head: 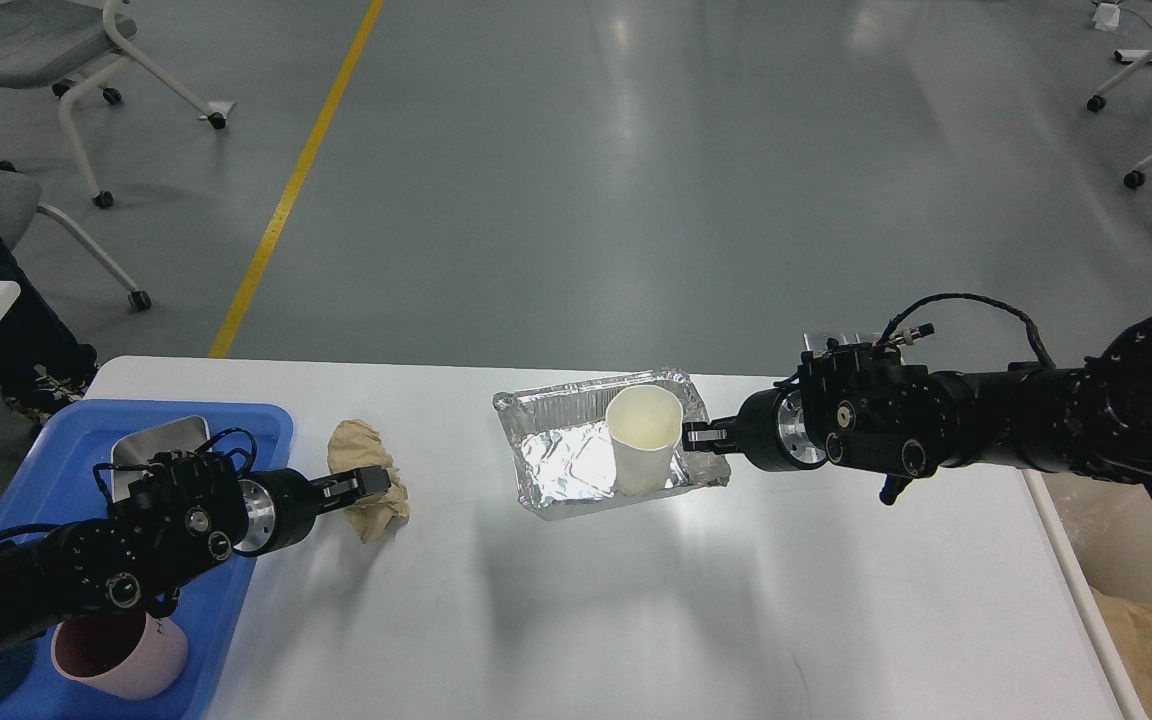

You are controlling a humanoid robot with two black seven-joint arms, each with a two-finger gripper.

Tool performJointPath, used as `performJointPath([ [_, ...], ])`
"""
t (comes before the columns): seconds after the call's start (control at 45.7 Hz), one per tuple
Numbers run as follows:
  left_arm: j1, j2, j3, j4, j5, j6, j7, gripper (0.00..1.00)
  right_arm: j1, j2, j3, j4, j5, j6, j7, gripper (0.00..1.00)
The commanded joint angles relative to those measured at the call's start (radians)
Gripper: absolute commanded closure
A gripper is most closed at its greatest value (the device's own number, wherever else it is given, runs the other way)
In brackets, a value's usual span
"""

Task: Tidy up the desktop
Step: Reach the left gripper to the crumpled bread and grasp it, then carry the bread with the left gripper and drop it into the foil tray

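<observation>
The white desk (576, 600) fills the lower view, with a foil tray (561, 465) holding a paper cup (643, 440) near 12 o'clock. The right gripper (701, 436) is clamped on the paper cup's rim, likely for lifting away. At 9 o'clock, the left gripper (361, 485) is closed on crumpled brown paper (368, 478); a blue tray (236, 440) sits beside it.

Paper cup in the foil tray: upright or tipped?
Upright. The paper cup stands in the foil tray, its open round rim facing up.
</observation>
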Motion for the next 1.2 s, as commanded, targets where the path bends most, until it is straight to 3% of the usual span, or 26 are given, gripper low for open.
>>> performJointPath([
  [0.0, -0.006, -0.006, 0.004, 0.009, -0.014, -0.002, -0.043, 0.79, -0.002, -0.001, 0.0, -0.003, 0.0, 0.0, 0.0, 1.0],
  [0.109, -0.006, -0.006, 0.001, 0.007, -0.014, -0.002, -0.072, 0.88, -0.005, -0.001, 0.0, -0.003, 0.0, 0.0, 0.0, 1.0],
  [0.262, -0.027, 0.011, 0.007, -0.003, -0.015, -0.034, -0.073, 0.96, -0.006, -0.001, -0.001, -0.003, 0.0, 0.0, 0.0, 1.0],
  [0.459, -0.066, 0.128, -0.002, -0.068, -0.017, -0.078, -0.073, 0.97, -0.006, -0.004, -0.001, -0.003, 0.0, 0.0, 0.0, 1.0],
  [0.569, -0.106, 0.221, -0.002, -0.161, -0.019, -0.078, -0.066, 0.97, -0.006, -0.001, -0.001, -0.004, 0.0, 0.0, 0.0, 1.0],
  [0.897, -0.129, 0.66, -0.01, -0.597, -0.048, -0.032, -0.061, 0.96, -0.006, 0.008, -0.004, -0.01, 0.0, -0.004, -0.002, 1.0],
  [1.181, -0.126, 0.909, -0.019, -0.79, -0.046, -0.023, -0.073, 0.96, 0.0, 0.008, -0.006, -0.009, 0.002, -0.004, -0.003, 1.0],
])
